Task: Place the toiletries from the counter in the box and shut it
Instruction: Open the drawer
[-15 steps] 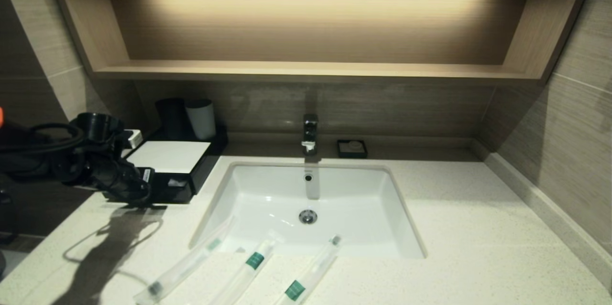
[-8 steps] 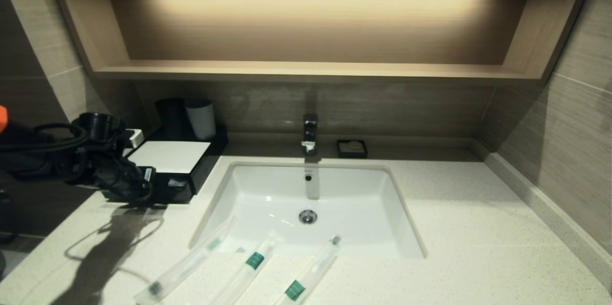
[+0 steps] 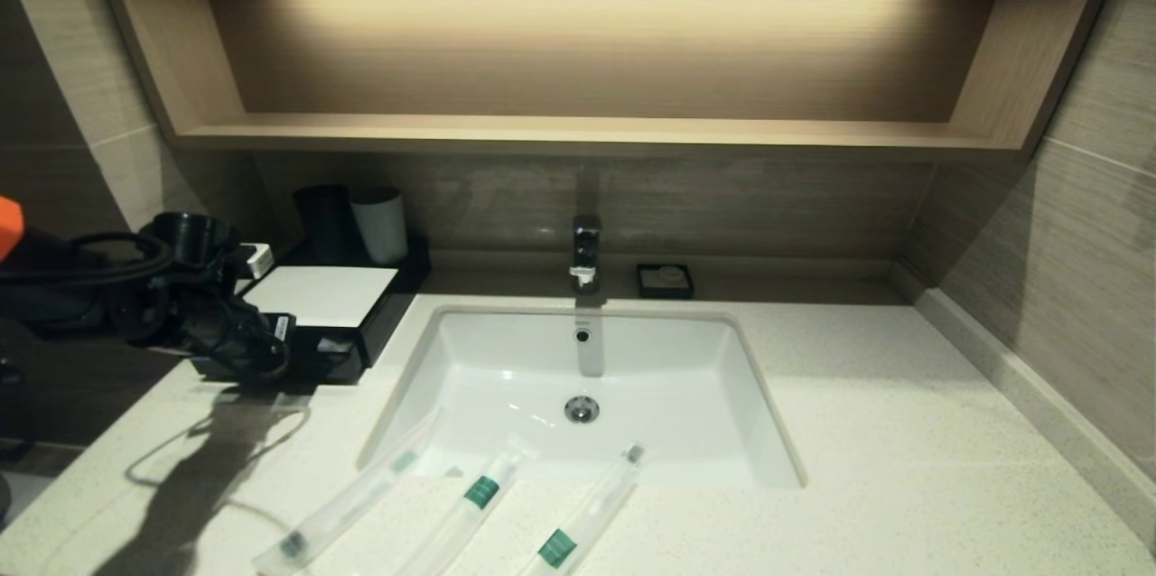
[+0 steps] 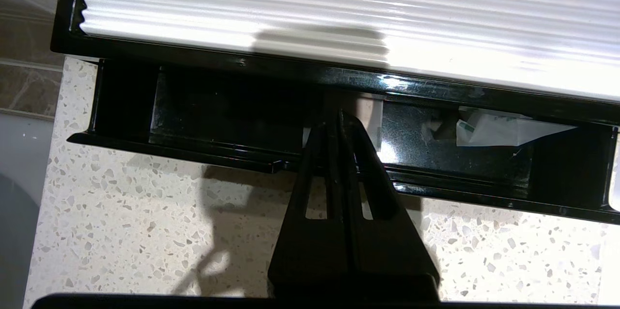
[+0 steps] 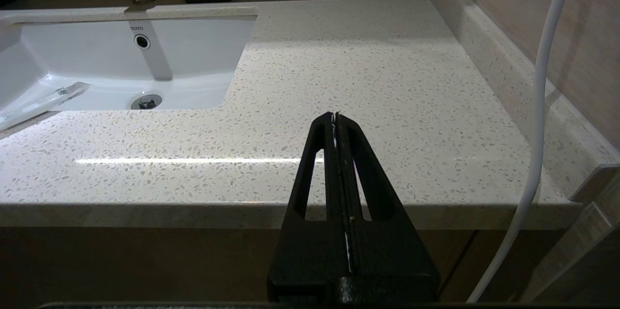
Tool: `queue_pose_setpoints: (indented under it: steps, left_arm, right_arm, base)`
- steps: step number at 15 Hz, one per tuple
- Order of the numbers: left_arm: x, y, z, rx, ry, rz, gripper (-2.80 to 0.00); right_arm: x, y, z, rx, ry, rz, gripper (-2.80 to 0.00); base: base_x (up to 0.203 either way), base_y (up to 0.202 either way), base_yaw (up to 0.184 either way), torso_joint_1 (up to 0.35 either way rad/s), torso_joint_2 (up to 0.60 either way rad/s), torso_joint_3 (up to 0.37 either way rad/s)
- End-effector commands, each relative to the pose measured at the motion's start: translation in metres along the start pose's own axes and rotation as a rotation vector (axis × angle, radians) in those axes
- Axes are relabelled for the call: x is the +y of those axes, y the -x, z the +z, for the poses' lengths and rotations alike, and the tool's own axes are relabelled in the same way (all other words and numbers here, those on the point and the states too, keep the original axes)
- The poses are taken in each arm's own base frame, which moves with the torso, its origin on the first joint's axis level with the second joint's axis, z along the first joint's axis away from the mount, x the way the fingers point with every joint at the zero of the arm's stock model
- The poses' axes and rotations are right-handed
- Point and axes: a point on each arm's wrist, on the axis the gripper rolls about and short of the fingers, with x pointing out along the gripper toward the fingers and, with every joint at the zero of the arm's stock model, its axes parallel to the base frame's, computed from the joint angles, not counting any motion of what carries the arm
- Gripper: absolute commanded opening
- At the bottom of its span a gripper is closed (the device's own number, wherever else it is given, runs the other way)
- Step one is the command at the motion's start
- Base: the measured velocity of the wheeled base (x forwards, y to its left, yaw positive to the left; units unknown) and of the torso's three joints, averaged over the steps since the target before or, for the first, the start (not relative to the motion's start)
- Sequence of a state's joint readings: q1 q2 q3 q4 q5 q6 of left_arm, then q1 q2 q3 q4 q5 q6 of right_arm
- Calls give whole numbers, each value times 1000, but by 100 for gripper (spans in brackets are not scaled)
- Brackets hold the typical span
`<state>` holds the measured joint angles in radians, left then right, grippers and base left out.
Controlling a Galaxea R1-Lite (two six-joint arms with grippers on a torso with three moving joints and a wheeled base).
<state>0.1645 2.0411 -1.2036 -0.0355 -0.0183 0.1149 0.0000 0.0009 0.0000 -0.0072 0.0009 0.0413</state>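
Three toiletries in clear sleeves lie on the counter (image 3: 903, 468) at the sink's front edge: one with a dark tip (image 3: 348, 502) and two with green bands (image 3: 471, 501) (image 3: 578, 522). The black box (image 3: 318, 294) with its white top stands at the back left, and its front drawer (image 4: 484, 193) is pulled out a little. My left gripper (image 3: 269, 361) (image 4: 339, 114) is shut with nothing in it, its tips over the drawer's front wall. My right gripper (image 5: 335, 115) is shut and hangs before the counter's front edge at the right, out of the head view.
The white sink (image 3: 506, 359) is set in the middle of the counter, with a faucet (image 3: 585, 251) and a small black soap dish (image 3: 665, 280) behind it. A black cup (image 3: 323, 219) and a pale cup (image 3: 379, 224) stand behind the box. A white packet (image 4: 499, 130) lies inside the drawer.
My left arm has shifted very slightly by the drawer. The drawer and the toiletries look unmoved.
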Motion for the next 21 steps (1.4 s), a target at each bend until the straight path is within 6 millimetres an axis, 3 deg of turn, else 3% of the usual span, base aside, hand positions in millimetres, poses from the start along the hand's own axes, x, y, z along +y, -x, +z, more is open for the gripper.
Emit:
queue_pose_setpoints:
  steps: [1, 11, 21]
  left_arm:
    - [0, -2, -1, 8, 1, 0, -280]
    - [0, -9, -4, 28, 10, -1, -280]
    - [0, 0, -5, 87, 16, -7, -280]
  right_arm:
    - [0, 0, 0, 0, 0, 1, -280]
    - [0, 0, 0, 0, 0, 1, -280]
    - [0, 0, 0, 0, 0, 1, -280]
  base:
    - [0, 0, 0, 0, 0, 0]
    - [0, 0, 0, 0, 0, 0]
    - [0, 0, 0, 0, 0, 0]
